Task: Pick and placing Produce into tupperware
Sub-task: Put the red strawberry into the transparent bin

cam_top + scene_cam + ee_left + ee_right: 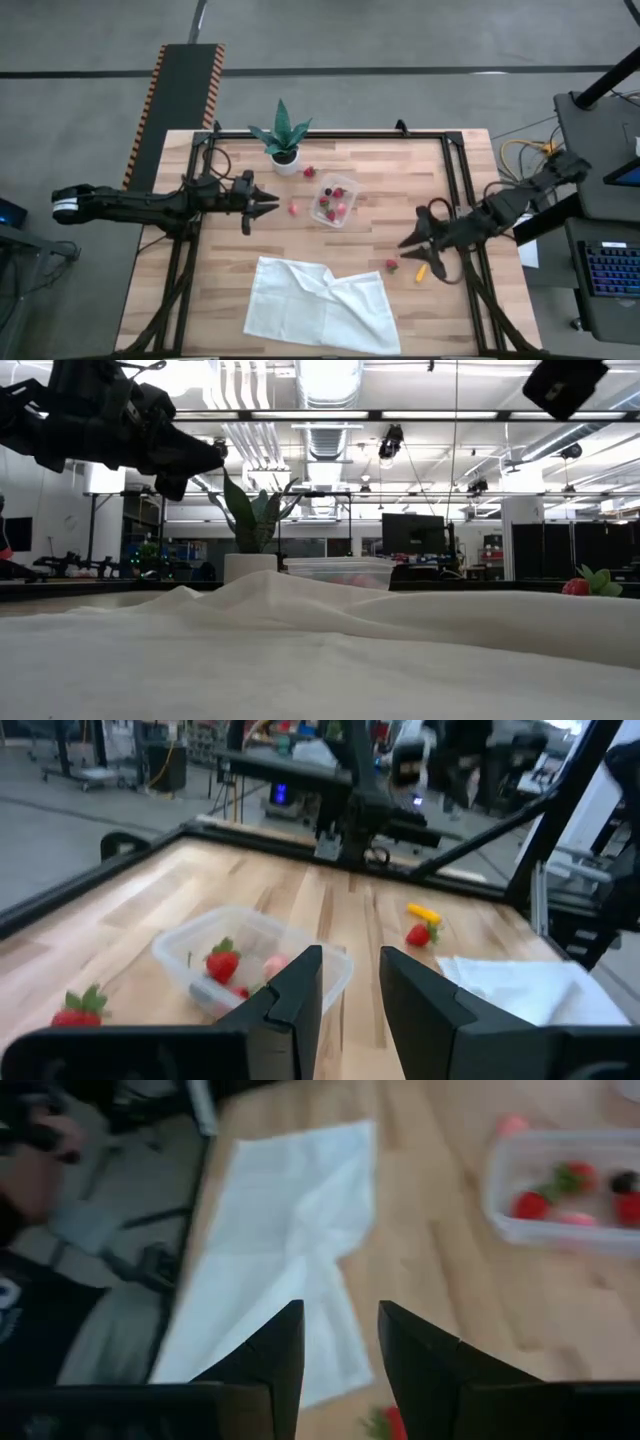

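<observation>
**Both grippers open and empty, tupperware part-filled at mid-table**

Nearest the front edge of the tabletop [380,165] I see the white cloth [320,305], crumpled, blocking the lower part of the low view. Just beyond its right corner lie a red strawberry [391,265] and a small orange-yellow piece [421,271], its long axis tilted toward the right edge. My right gripper [407,243] hovers next to them, fingers apart and holding nothing, pointing toward the left edge.

At mid-table sits the tupperware [333,201], its long axis running diagonally from the cloth toward the back right corner. I make out red pieces and one dark berry [625,1181] inside; an exact count is hard. A pinkish piece [293,209] lies just left of it. My left gripper [268,203] hangs beside that piece, fingers parted, empty, pointing at the container.

Farther back, another strawberry [309,172] lies beside the potted plant [283,140].
</observation>
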You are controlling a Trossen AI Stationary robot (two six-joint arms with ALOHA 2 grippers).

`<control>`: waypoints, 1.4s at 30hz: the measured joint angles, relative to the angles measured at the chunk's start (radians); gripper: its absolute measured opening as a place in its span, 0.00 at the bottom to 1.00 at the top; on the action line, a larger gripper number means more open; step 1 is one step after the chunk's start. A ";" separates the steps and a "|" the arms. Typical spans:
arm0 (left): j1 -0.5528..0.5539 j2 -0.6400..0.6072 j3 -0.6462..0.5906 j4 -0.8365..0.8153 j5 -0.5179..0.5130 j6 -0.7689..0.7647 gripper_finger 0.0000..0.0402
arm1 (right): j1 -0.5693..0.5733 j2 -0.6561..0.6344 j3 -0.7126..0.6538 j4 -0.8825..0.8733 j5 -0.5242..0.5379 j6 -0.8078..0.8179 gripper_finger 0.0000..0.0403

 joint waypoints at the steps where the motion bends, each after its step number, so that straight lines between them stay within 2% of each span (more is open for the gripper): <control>1: 0.000 0.000 0.000 0.014 0.000 0.000 0.22 | 0.024 -0.010 -0.028 0.042 0.008 -0.003 0.30; 4: 0.000 0.000 0.000 0.030 0.000 0.000 0.22 | 0.063 -0.009 -0.092 0.108 0.010 -0.028 0.30; 13: 0.000 0.000 0.000 0.050 -0.001 0.000 0.22 | 0.072 0.122 -0.169 0.102 0.010 -0.116 0.31; 29: 0.000 0.000 0.000 0.068 -0.030 -0.003 0.22 | 0.094 0.400 -0.122 0.104 -0.078 -0.117 0.25; 42: 0.000 0.000 0.000 0.068 -0.030 -0.004 0.22 | 0.098 0.499 -0.116 0.106 -0.069 -0.116 0.22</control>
